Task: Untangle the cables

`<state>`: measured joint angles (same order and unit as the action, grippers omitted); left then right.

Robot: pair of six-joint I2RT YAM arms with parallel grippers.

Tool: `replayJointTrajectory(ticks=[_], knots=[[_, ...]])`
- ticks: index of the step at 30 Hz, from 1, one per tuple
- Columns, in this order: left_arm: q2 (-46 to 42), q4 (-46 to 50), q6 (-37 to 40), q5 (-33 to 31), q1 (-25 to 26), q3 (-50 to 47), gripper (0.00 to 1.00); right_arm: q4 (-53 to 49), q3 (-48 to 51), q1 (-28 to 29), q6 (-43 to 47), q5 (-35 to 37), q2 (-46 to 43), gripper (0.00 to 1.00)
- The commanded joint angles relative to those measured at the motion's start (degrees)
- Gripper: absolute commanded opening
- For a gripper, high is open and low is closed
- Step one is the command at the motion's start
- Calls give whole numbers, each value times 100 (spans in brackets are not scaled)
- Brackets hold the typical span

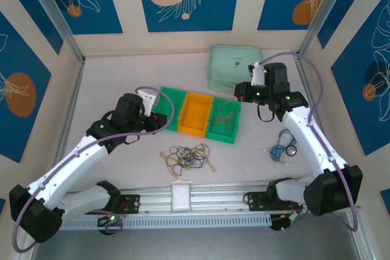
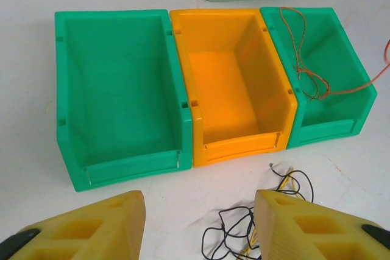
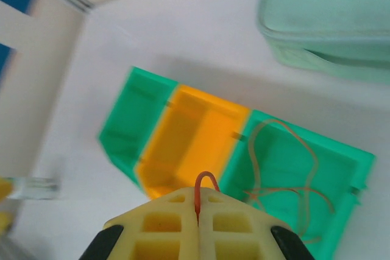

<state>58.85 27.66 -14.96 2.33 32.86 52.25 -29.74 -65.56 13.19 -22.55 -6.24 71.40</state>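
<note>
Yellow fingers of the right gripper (image 3: 198, 205) are clamped together, pinching a thin red-orange loop (image 3: 207, 178) that pokes up from the seam. The gripper hangs over the back right corner of the right green bin (image 1: 223, 139), between that bin and the mint-green container (image 1: 234, 68). Thin orange strands (image 3: 285, 150) lie in that bin. In the left wrist view 1 strand climbs over its right wall and runs off frame; can't tell if it's the pinched one.

Left gripper (image 2: 200, 211): fingers spread, released, well above the table (image 1: 109, 77), facing the 3 bins. From above it sits at the near left edge of the left green bin (image 1: 173, 93).

Bins touch wall to wall: left green, orange bin (image 1: 196, 114), right green. The floors of the left green and orange bins show fully.

Main cable tangle (image 1: 190, 158), black and yellow, lies loose on the table just in front of the orange bin, apart from the bin fronts and from the rail (image 1: 183, 202). Its near strands lie by the left gripper's right finger. There is bare table left of the tangle and behind the bins. A small blue-and-black item (image 1: 283, 148) sits to the right, near the right arm.
</note>
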Motion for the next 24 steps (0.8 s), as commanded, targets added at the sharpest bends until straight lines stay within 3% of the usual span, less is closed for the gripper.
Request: replayJointTrajectory(ticks=[1,6,24], knots=[[24,-112,-37,173,-85,-49,51,-613,-45,251,484,1569,171,0],[32,-129,-51,231,-97,-68,55,-597,-86,469,644,1956,660,0],[-11,110,12,208,-100,-252,47,117,-670,870,451,1458,2446,0]])
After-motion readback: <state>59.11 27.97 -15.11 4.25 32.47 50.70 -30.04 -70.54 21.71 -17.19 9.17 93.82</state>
